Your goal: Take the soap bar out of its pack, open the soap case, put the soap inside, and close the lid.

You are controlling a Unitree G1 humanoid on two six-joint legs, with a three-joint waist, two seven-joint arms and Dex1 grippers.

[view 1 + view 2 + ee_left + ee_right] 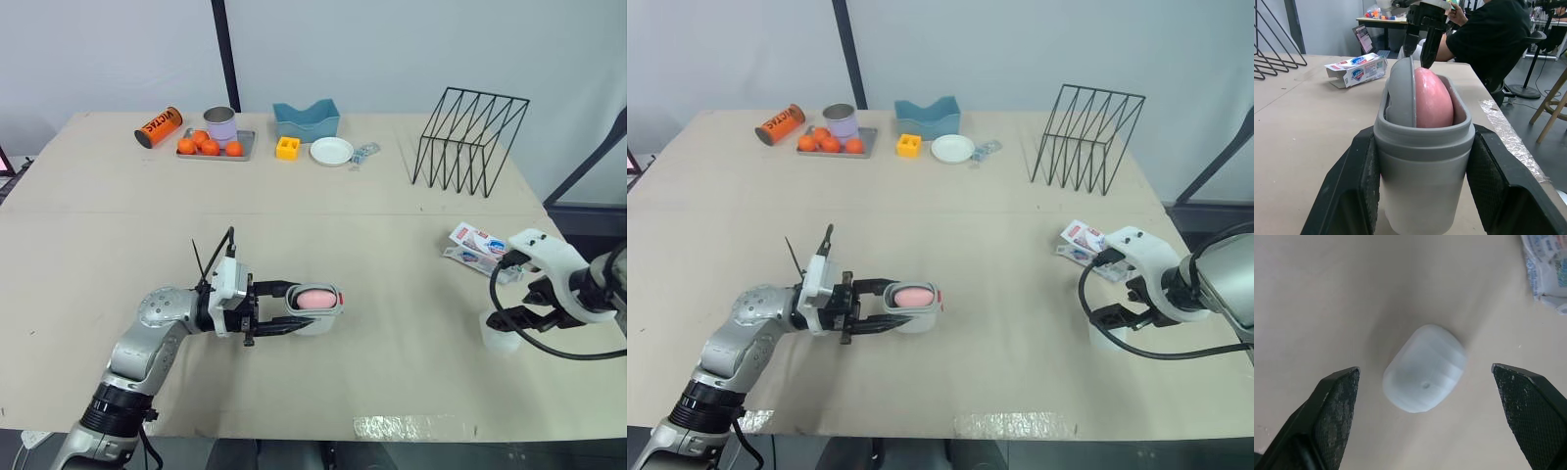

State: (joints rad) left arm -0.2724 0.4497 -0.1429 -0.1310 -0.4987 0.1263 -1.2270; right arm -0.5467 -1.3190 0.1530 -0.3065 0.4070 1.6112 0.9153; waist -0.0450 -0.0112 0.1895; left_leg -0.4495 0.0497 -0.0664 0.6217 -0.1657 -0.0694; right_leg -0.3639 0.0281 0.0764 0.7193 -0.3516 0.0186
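The pink soap bar (1432, 100) sits inside the grey soap case (1422, 166), open-topped, near the middle front of the table (392, 392). A grey insert stands on edge beside the soap in the same case. I count one soap, one case and one translucent lid (1424, 379), which lies well apart on the table toward my right side.

My left arm is bent at the elbow, forearm level and reaching toward the right. The left gripper (292, 309) is turned sideways, with one finger on the far wall of the case and one on the near wall, clamped on it. Whether the case rests on the table I cannot tell.

My right arm comes in from the right edge, and the right gripper (1425, 368) points down over the lid. Its fingers (1334, 404) are spread wide either side of the lid and touch nothing.

The one soap pack (477, 245) lies just beyond the right gripper. Along the far edge I see one wire rack (470, 137), one white plate (331, 151), a blue holder (307, 119), a yellow block (287, 148) and a tray (245, 155) with four oranges (210, 147).
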